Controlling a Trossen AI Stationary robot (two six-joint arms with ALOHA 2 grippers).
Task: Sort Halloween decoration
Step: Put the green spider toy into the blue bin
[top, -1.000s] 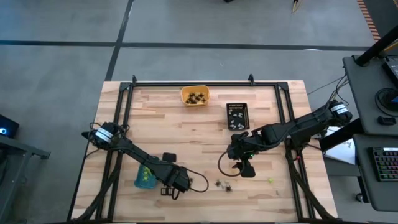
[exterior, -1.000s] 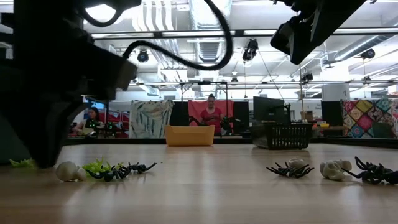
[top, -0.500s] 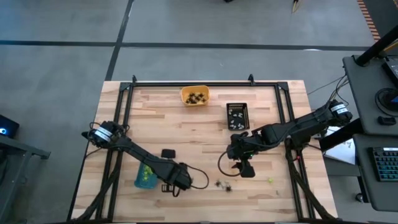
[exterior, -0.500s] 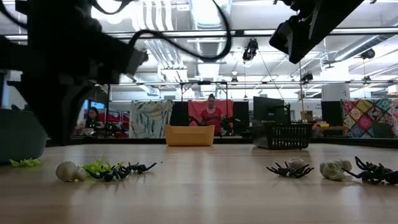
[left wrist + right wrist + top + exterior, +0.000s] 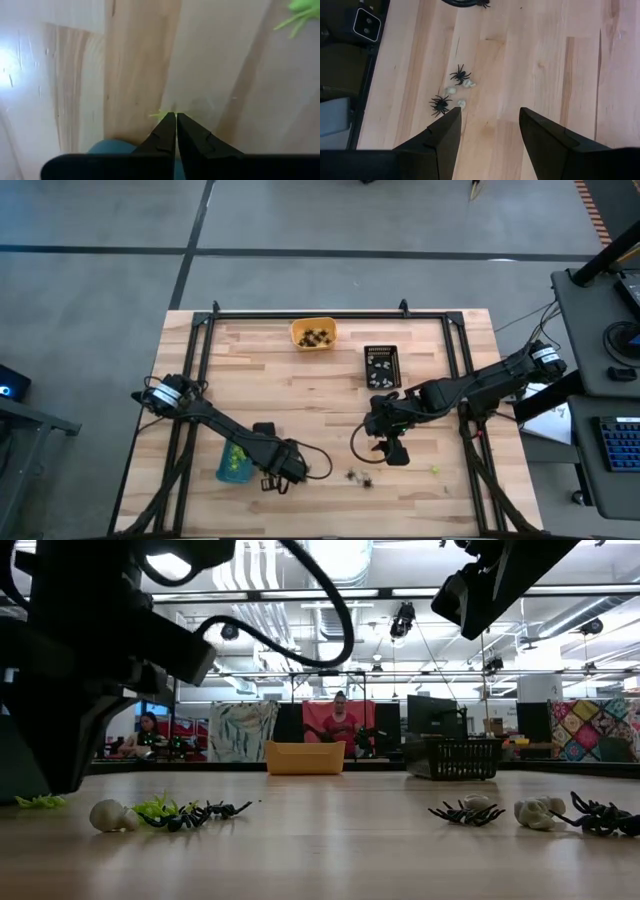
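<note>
Left tool (image 5: 272, 480), seen from above near the worktop's front edge, is beside the blue plastic tray (image 5: 232, 464). Its wrist view shows shut, empty fingers and a lime-green plastic trinket (image 5: 161, 115) on the table beyond them. Right tool (image 5: 489, 131) hangs spread above black plastic spiders (image 5: 461, 75).

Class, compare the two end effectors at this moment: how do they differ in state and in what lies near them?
The left end effector is shut and empty; the right end effector is open, holding nothing. The left is beside the blue tray; the right hangs above black spiders. Both have dark fingers.
</note>
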